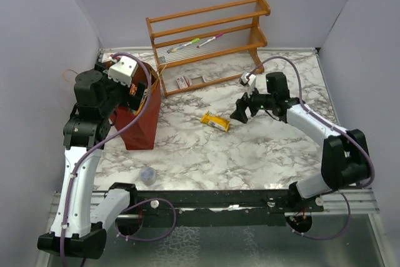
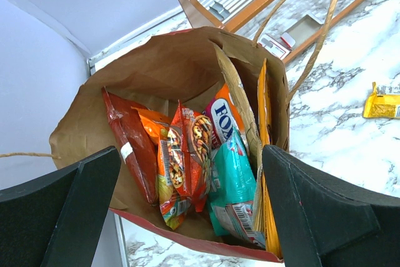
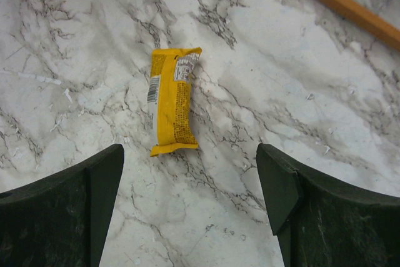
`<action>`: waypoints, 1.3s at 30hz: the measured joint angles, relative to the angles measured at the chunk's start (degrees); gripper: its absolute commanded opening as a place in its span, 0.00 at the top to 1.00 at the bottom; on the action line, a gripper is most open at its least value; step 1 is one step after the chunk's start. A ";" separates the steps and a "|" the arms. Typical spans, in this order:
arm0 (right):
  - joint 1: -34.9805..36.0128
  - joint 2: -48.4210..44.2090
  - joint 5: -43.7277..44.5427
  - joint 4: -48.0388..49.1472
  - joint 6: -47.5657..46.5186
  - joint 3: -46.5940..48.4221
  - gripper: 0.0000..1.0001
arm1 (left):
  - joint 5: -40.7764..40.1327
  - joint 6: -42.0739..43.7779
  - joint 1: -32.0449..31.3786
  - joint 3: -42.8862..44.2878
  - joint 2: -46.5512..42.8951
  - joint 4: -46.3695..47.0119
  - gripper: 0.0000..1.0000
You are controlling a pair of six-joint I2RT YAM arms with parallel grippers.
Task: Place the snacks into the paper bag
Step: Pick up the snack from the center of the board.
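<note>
Spread wide and empty, left gripper poised right above the open paper bag — straight below, between its fingers, snacks packed upright: red, orange, teal, one gold-orange against the bag wall by the right finger. Likewise apart and gripping nothing, right gripper above the marble table — yellow packet lying flat just ahead, slightly nearer its left finger.

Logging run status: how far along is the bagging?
Done: several packets sit inside the paper bag, left gripper open above it, empty. In hand: nothing; right gripper hovers open over the yellow packet on the table. Left: grab and bag that one.
</note>
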 measured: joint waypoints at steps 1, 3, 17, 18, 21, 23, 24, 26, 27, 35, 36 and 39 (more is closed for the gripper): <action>0.07 1.31 0.04 -0.44 0.37 0.52 0.18 | 0.13 0.00 0.00 -0.24 -0.35 0.33 0.01; 0.09 4.57 0.00 -1.77 1.33 2.10 0.19 | 0.17 -0.02 0.00 -0.48 -0.66 0.66 0.01; 0.09 22.10 -0.85 -9.03 5.11 12.26 0.29 | 0.39 0.28 0.00 -5.20 -2.62 2.05 0.01; 0.09 23.28 -1.16 -9.42 5.29 12.52 0.31 | 0.42 0.35 0.00 -5.25 -2.64 2.14 0.01; 0.09 24.26 -2.36 -10.01 5.60 12.85 0.34 | 0.42 0.72 0.00 -5.29 -2.64 2.43 0.01; 0.09 24.74 -3.26 -10.05 5.75 12.85 0.36 | 0.42 0.94 0.00 -5.29 -2.64 2.75 0.01; 0.09 25.16 -3.78 -10.05 5.84 12.85 0.36 | 0.44 1.03 0.00 -5.29 -2.64 2.84 0.01; 0.09 26.01 -4.74 -10.05 5.92 12.85 0.38 | 0.61 1.20 0.00 -5.29 -2.60 3.06 0.01; 0.09 26.29 -5.46 -10.01 6.03 12.85 0.39 | 0.70 1.22 0.00 -5.29 -2.54 3.15 0.01; 0.07 28.04 -9.64 -9.33 6.91 12.96 0.53 | 3.19 0.42 0.00 -5.25 -1.49 3.67 0.01; 0.07 28.37 -10.19 -9.20 7.02 13.00 0.55 | 3.78 0.20 0.00 -5.09 -1.25 3.67 0.01; 0.07 29.14 -11.34 -9.09 7.43 13.18 0.64 | 5.14 -0.20 0.00 -4.61 -0.74 3.69 0.02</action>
